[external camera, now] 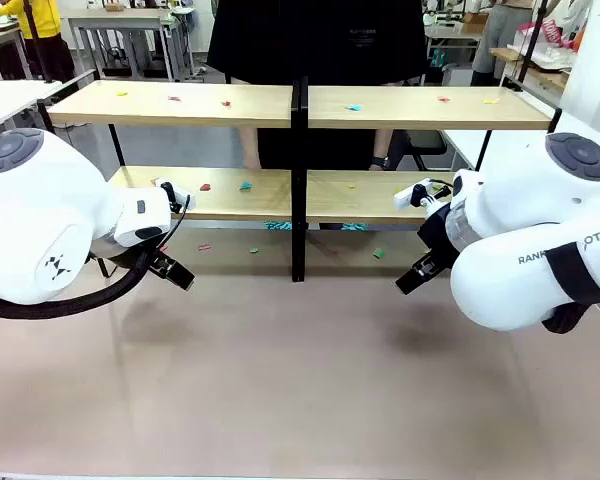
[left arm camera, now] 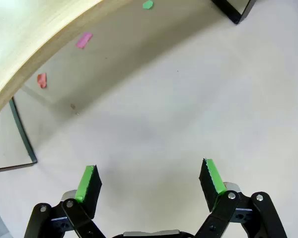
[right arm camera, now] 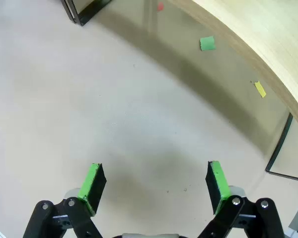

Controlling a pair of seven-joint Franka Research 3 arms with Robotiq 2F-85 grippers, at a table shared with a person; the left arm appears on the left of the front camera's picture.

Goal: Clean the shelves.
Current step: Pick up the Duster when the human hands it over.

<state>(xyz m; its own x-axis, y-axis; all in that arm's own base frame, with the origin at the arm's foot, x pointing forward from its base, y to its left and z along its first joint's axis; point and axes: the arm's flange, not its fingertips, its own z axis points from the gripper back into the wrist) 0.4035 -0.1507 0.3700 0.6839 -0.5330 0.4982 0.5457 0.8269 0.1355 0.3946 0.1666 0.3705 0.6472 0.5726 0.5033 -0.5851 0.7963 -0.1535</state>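
The shelves span the far half of the table, two tiers of light-wood boards on a black frame with a centre post. Small coloured paper scraps lie scattered on both tiers and on the tabletop under them. My left gripper hangs low in front of the lower left board, and my right gripper hangs in front of the lower right board. The left wrist view has my left gripper open over bare tabletop, the board edge above. In the right wrist view my right gripper is open too, below the board edge.
A person in dark clothes stands behind the shelves. Under the lower tier lie pink, red and green scraps. A yellow scrap lies nearby. The near beige tabletop stretches toward me.
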